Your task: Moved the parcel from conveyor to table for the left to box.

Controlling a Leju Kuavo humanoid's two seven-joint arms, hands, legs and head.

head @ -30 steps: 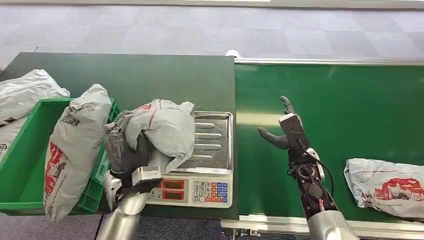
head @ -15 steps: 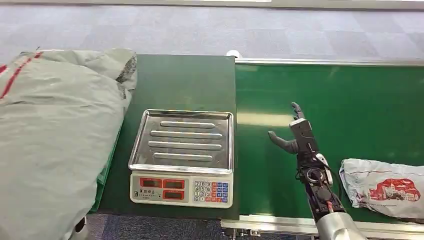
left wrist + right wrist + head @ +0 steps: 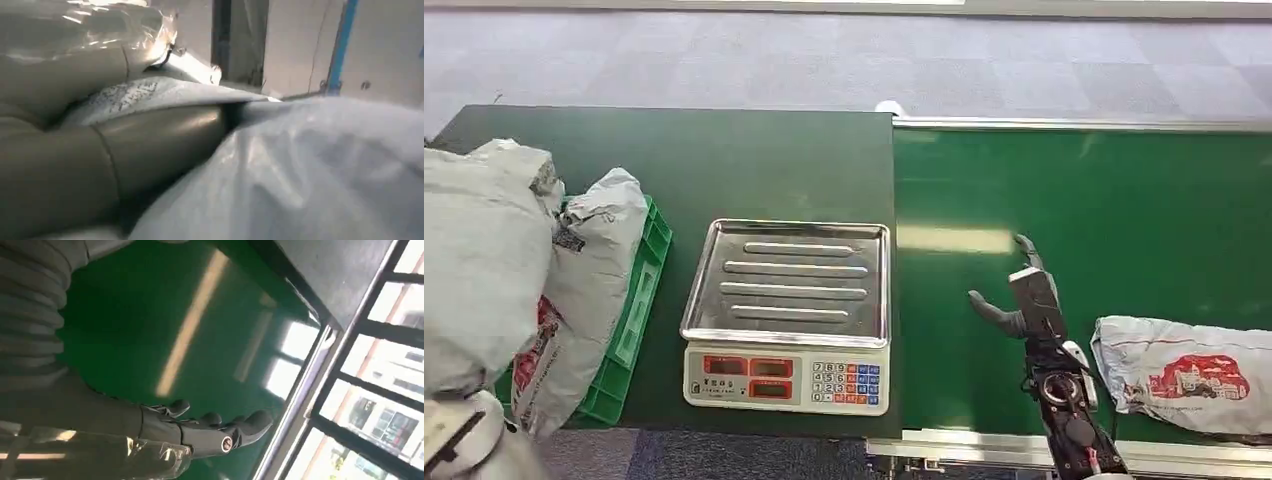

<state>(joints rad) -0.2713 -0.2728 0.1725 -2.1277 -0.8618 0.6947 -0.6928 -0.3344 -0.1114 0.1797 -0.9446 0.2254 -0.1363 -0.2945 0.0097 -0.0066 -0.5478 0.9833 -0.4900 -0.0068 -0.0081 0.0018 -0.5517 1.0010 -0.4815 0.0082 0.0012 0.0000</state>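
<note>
My left hand [image 3: 100,150] grips a grey plastic parcel [image 3: 479,260], its thick thumb pressed into the wrap [image 3: 310,170]. The parcel hangs at the far left, over the green crate [image 3: 639,300] on the dark green table [image 3: 754,160], and hides most of that hand. My right hand [image 3: 1024,295] hovers open over the green conveyor belt [image 3: 1104,210], fingers spread and empty [image 3: 210,427]. A second grey parcel with red print [image 3: 1189,370] lies on the belt to its right, apart from it.
Another grey parcel [image 3: 584,290] leans upright in the crate against its right wall. A weighing scale with a bare steel pan [image 3: 789,285] and keypad stands at the table's right end, at the front edge. The conveyor's metal rail [image 3: 984,445] runs along the front.
The held parcel has swung from the scale, up past the camera, then down and left over the crate. My right hand has drawn back toward the belt's front. The belt parcel has crept left.
</note>
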